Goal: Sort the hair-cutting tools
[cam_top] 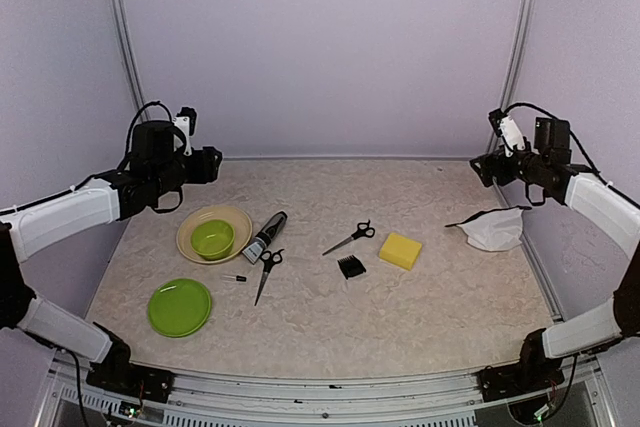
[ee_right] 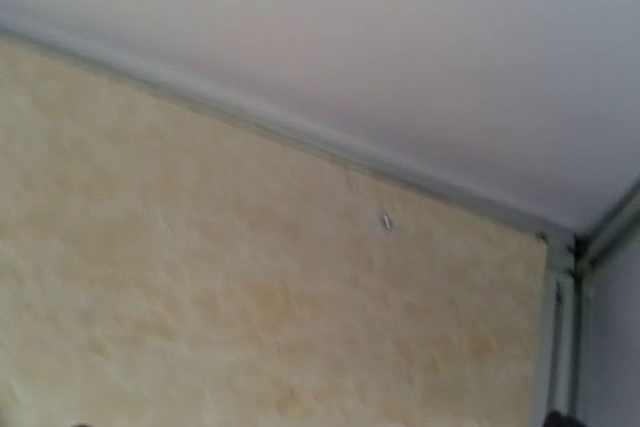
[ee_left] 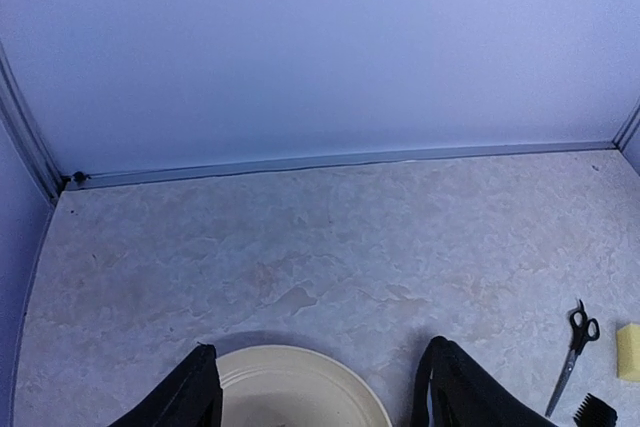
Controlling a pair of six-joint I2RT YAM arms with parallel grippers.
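**Hair-cutting tools lie loose at mid-worktop, both arms held high at the sides**

The top view is read here as a clock face, with 12 at the far wall. The electric clipper (cam_top: 265, 237) lies slanted just left of centre, its silver end toward 7 o'clock and close to the rim of a cream plate (cam_top: 238, 222). Whether the two touch cannot be told.

The first scissors (cam_top: 266, 273) lie at the clipper's 6 o'clock, with the handles near its silver end and the blades pointing to about 7. The pin (cam_top: 235, 278) lies at their 9 o'clock, just beside them.

The second scissors (cam_top: 350, 238) lie near the centre, with handles toward 2 o'clock and tips toward 8. The comb guard (cam_top: 351, 266) sits at their 6 o'clock, apart from them. A yellow sponge (cam_top: 400, 250) lies at the guard's 2 o'clock.

A green bowl (cam_top: 212, 238) stands in the cream plate, and a green plate (cam_top: 180, 307) lies at its 7 o'clock. A white pouch (cam_top: 493, 229) rests at the worktop's (cam_top: 330, 337) 3 o'clock edge.

The left end effector (ee_left: 320, 347) hangs above the cream plate with its fingers (ee_left: 190, 397) partly open and nothing between them. The right end effector (cam_top: 480, 169) is up at about 2 o'clock. Its fingers are wide apart.
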